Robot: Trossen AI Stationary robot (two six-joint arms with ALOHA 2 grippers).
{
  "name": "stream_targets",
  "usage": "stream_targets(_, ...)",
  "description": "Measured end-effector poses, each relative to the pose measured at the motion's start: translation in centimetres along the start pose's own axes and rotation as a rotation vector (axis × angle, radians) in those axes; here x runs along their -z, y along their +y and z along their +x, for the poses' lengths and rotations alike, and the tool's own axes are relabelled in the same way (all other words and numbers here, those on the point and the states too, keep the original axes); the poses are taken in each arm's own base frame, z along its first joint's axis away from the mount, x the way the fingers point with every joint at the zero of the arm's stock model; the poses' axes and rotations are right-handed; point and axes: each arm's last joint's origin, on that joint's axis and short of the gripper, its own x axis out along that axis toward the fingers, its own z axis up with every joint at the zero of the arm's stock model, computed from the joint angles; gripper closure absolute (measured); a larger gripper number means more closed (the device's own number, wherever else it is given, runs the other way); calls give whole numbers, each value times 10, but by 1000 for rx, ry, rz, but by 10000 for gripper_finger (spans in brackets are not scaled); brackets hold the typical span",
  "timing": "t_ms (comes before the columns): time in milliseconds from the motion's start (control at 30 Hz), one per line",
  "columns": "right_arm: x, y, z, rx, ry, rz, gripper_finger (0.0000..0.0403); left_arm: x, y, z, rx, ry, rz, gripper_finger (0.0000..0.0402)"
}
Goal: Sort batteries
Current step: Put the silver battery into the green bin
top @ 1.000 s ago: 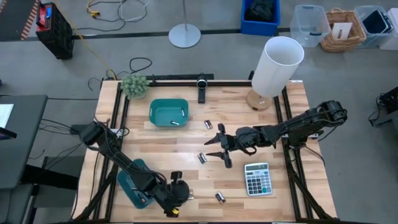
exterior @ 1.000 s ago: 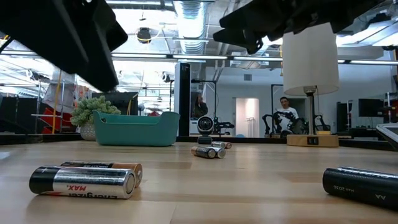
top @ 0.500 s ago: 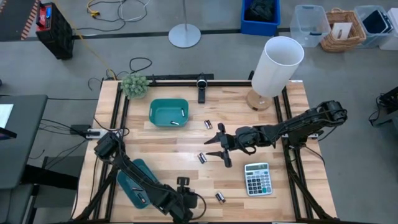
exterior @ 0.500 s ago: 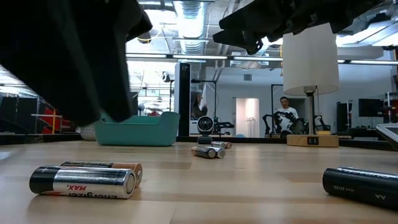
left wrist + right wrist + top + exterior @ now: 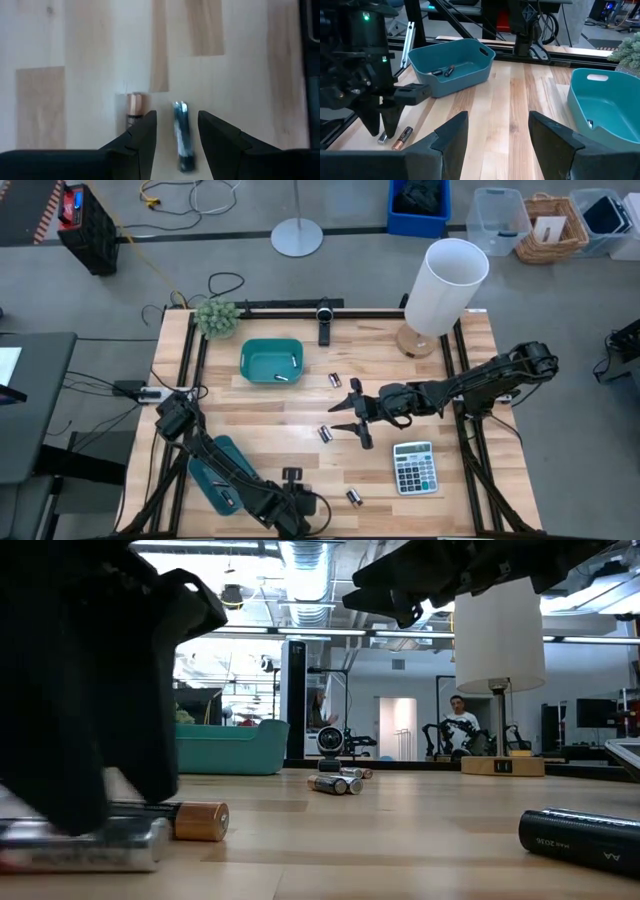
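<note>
My left claw [image 5: 174, 131] has dropped onto the near edge of the pale wooden surface [image 5: 300, 415], fingers parted astride the silvery cylindrical battery [image 5: 182, 135], copper-topped battery [image 5: 134, 109] just beside; not yet clenched; right claw [image 5: 350, 420] waits open mid-table.

Low view: the dark battery [image 5: 584, 838] lying at the right edge of the table carries pale print, upright from here; I read "AA" near its end, and a shorter mark further along stays too small to make out. The print on the silvery battery [image 5: 80, 848] under my left arm is blurred. The calculator [image 5: 414, 468] keys are unreadable from above.
</note>
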Motion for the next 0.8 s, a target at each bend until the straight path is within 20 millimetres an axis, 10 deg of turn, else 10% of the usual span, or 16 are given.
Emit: stream_targets(800, 0, 0, 0, 0, 2, -5, 180, 10, -1, 11, 16, 108, -9, 264)
